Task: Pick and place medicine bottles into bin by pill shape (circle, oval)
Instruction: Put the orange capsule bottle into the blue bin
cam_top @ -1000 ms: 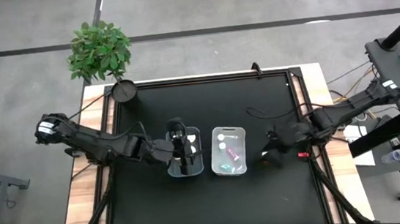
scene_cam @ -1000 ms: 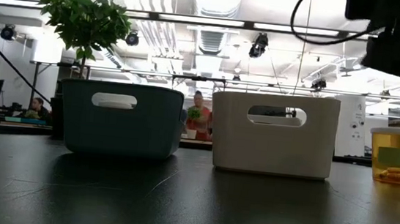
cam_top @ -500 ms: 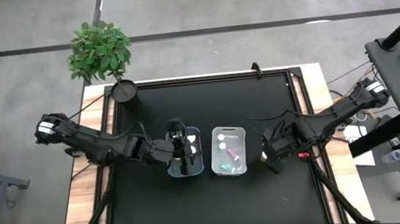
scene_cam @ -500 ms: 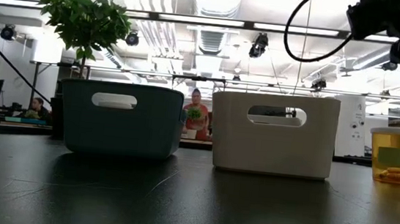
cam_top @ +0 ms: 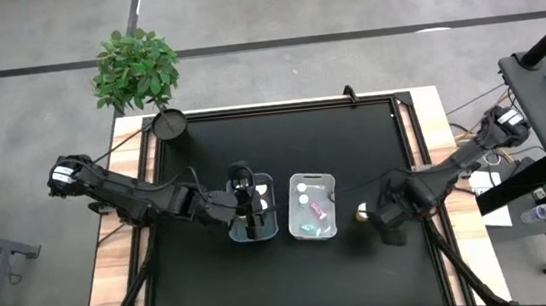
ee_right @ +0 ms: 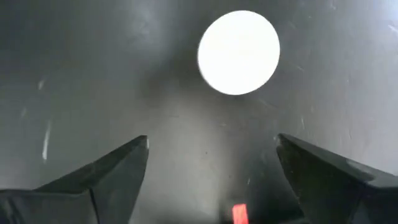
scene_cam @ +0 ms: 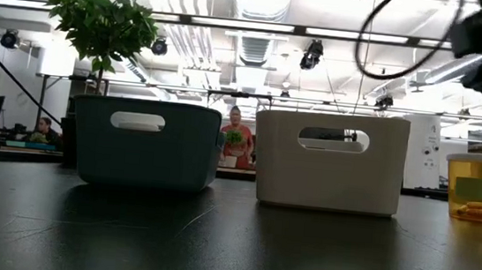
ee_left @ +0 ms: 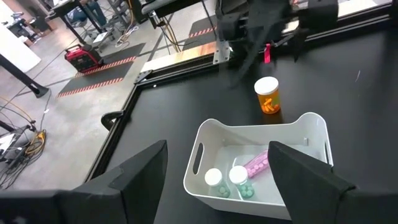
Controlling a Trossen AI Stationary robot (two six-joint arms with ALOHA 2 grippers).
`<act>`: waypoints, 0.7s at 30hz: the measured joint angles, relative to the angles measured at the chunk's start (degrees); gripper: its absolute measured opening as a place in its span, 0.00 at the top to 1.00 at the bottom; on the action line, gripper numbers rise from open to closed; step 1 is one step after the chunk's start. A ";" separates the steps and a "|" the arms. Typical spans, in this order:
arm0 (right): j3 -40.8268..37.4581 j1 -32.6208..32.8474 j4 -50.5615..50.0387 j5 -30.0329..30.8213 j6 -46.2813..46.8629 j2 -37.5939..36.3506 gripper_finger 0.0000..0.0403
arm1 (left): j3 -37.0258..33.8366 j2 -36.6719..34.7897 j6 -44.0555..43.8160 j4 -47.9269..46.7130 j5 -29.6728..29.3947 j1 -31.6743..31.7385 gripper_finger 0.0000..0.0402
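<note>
An orange medicine bottle with a white cap (scene_cam: 474, 187) stands upright on its base on the black table, right of the white bin; its cap shows from above in the right wrist view (ee_right: 239, 52) and in the high view (cam_top: 362, 210). My right gripper (ee_right: 211, 146) is open above it, pointing down, its fingers a little to the bottle's right and near side (cam_top: 389, 214), touching nothing. My left gripper (cam_top: 247, 212) hangs open and empty over the teal bin (scene_cam: 145, 142). The white bin (ee_left: 314, 127) holds three teal bottles (ee_left: 213, 178) and a pink one (ee_left: 256, 163).
The two bins stand side by side at the table's middle, teal on the left, white (cam_top: 312, 205) on the right. A potted plant (cam_top: 169, 123) stands at the far left corner. People show in the room beyond the table (scene_cam: 236, 145).
My right gripper has shifted a little toward the table's right and near edge, so the bottle's white cap now shows beside it in the high view. The bottle and the left arm have kept still.
</note>
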 joint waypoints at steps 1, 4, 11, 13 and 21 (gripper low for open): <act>-1.56 1.08 1.20 0.65 -1.04 -1.17 0.14 | 0.00 0.00 -0.03 0.00 0.00 0.00 0.35; -7.63 3.55 4.53 4.47 -0.38 -5.03 0.12 | 0.00 0.00 -0.91 0.00 0.00 0.00 0.35; -23.94 9.31 22.24 13.25 3.37 -15.54 0.16 | 0.00 0.00 -1.37 0.00 0.00 0.00 0.35; -27.91 10.14 27.73 14.70 3.87 -17.64 0.18 | 0.00 0.00 -1.42 0.02 0.00 0.02 0.35; -39.90 10.57 49.91 23.11 1.42 -18.95 0.19 | 0.00 0.00 -1.44 0.45 -0.06 0.04 0.35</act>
